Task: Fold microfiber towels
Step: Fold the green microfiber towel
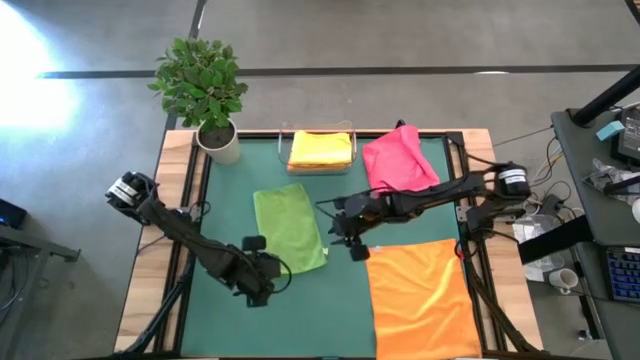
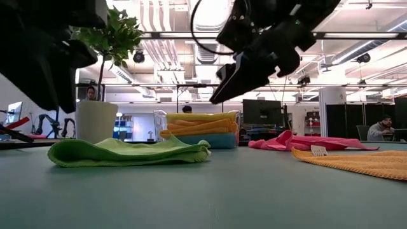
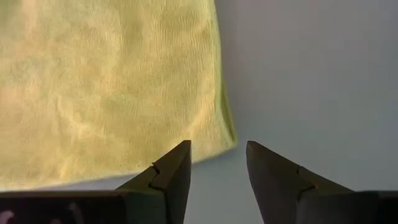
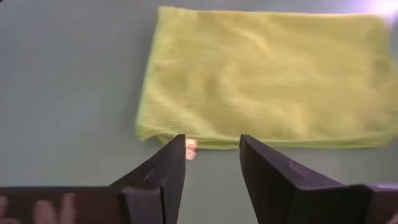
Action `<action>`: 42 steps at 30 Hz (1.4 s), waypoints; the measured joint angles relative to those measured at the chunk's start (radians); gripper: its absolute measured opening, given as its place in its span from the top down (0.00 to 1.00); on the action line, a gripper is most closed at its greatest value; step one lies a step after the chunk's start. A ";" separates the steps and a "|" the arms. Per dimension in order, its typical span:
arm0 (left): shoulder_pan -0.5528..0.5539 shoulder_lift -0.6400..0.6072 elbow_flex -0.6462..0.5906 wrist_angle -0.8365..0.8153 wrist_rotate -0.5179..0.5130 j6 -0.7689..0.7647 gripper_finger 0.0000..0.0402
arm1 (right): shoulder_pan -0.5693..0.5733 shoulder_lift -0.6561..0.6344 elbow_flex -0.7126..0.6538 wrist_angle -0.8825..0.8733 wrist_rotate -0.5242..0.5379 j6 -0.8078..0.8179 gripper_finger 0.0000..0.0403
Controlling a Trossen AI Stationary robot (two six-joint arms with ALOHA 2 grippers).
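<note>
Nearest, at the table's front right: an orange towel (image 1: 420, 298) spread flat, unfolded, well apart from the left arm and just right of the right one. In the middle of the table (image 1: 220, 320): the green towel (image 1: 291, 229), folded into a narrow strip, long axis running near to far, slightly slanted.

Left end effector (image 1: 262, 280) hovering just beyond the strip's near end, fingers (image 3: 171, 174) spread, nothing between them; near left corner of the green cloth just ahead of the tips in the left wrist view.

Right end effector (image 1: 357, 250) hanging off the strip's right long edge, fingers (image 4: 168, 165) spread and empty, the open edge directly in front.

Both about equally close to the green towel; by judgement, left better placed for the short near end, right for the long side, should another fold across the long axis follow.

Farther back: pink towel (image 1: 398, 158) lying crumpled at far right, and a stack topped by a yellow towel (image 1: 320, 149) sitting in the clear tray (image 1: 283, 142). Potted plant (image 1: 205, 85) at the far left corner.
</note>
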 joint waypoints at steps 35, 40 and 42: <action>0.039 0.255 0.003 0.075 0.010 -0.099 0.78 | 0.048 0.353 0.221 -0.088 -0.111 -0.136 0.64; 0.044 0.256 0.006 0.079 -0.013 -0.102 0.94 | 0.052 0.371 0.243 -0.084 -0.054 -0.134 0.64; 0.044 0.256 0.009 0.075 -0.014 -0.101 0.98 | 0.053 0.372 0.249 -0.083 -0.033 -0.133 0.65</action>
